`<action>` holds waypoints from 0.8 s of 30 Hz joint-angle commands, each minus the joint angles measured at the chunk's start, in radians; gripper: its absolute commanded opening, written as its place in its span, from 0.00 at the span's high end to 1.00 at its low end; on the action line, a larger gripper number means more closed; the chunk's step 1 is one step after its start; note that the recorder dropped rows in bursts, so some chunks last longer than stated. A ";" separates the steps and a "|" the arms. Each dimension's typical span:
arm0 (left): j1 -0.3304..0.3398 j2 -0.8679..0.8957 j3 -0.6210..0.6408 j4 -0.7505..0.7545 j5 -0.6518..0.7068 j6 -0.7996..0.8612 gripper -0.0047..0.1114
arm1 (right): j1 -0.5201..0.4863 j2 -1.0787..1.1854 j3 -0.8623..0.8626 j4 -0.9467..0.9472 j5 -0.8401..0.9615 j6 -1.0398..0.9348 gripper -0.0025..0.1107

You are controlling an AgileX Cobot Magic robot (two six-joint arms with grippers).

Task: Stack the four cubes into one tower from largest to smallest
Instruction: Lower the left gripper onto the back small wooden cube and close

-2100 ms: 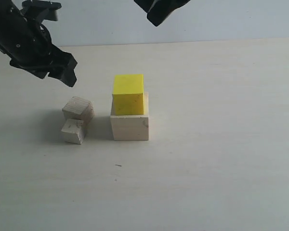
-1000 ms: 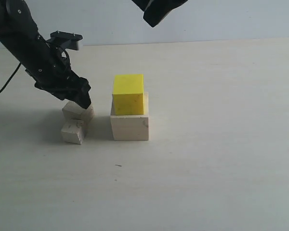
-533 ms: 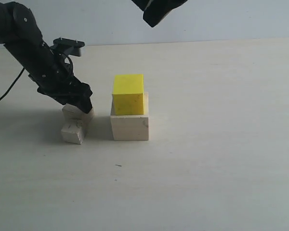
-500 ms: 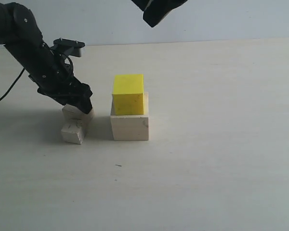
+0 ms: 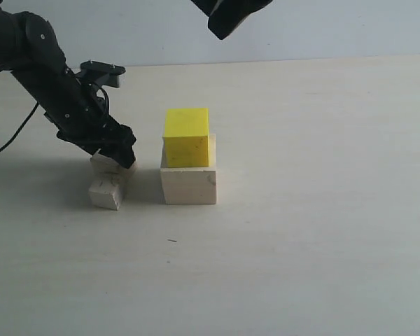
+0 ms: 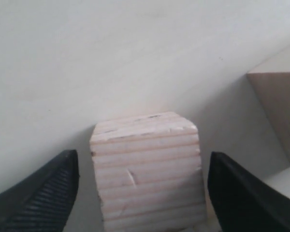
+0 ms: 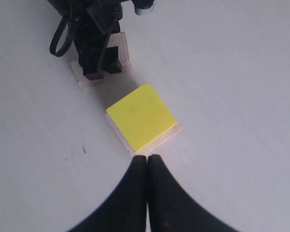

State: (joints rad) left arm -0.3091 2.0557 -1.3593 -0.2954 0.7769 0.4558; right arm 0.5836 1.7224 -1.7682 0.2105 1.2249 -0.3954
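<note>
Within the last two seconds the left fingers (image 6: 43,198) have come down from 10 o'clock onto the striped-grain cube (image 6: 147,179). They now stand wide on either side of it, not closed. That cube, resting on the surface (image 5: 322,231), looks like the tower's next layer. At its 3 o'clock the yellow cube (image 5: 187,136) already sits on the large pale cube (image 5: 189,185). The small chipped cube (image 5: 106,192) touches it at 7 o'clock and may get nudged. The right fingers (image 7: 137,193), pressed together and empty, hang at 12 o'clock over the stack, possibly crowding the placement.
</note>
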 commanded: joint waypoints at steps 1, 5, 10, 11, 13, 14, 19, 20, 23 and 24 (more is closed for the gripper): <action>0.001 -0.003 -0.005 -0.006 -0.008 0.005 0.34 | 0.001 -0.010 -0.002 0.000 -0.004 -0.006 0.98; 0.001 -0.003 -0.005 -0.006 -0.008 0.005 0.34 | 0.001 -0.010 -0.002 0.002 -0.004 -0.006 0.98; 0.001 -0.003 -0.005 -0.006 -0.008 0.005 0.34 | 0.001 -0.010 -0.002 0.013 -0.004 -0.006 0.98; 0.001 -0.003 -0.005 -0.006 -0.008 0.005 0.34 | 0.001 -0.010 -0.002 0.015 -0.004 -0.006 0.98; 0.001 -0.002 -0.005 -0.004 -0.008 0.005 0.34 | 0.001 -0.010 -0.002 0.015 -0.004 -0.006 0.98; 0.001 -0.002 -0.005 -0.004 -0.008 0.005 0.34 | 0.001 -0.010 -0.002 0.015 -0.004 -0.006 0.98; 0.001 -0.002 -0.005 -0.004 -0.008 0.005 0.34 | 0.001 -0.010 -0.002 0.015 -0.004 -0.009 0.98; 0.001 -0.002 -0.005 -0.004 -0.008 0.005 0.34 | 0.001 -0.010 -0.002 0.015 -0.004 -0.009 0.98; 0.001 0.000 -0.005 -0.004 -0.008 0.005 0.34 | 0.001 -0.010 -0.002 0.018 -0.004 -0.012 0.98; 0.001 0.000 -0.005 -0.004 -0.008 0.005 0.34 | 0.001 -0.010 -0.002 0.018 -0.004 -0.012 0.98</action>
State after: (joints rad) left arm -0.3091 2.0557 -1.3593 -0.2954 0.7769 0.4558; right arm 0.5836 1.7224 -1.7682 0.2209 1.2249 -0.3981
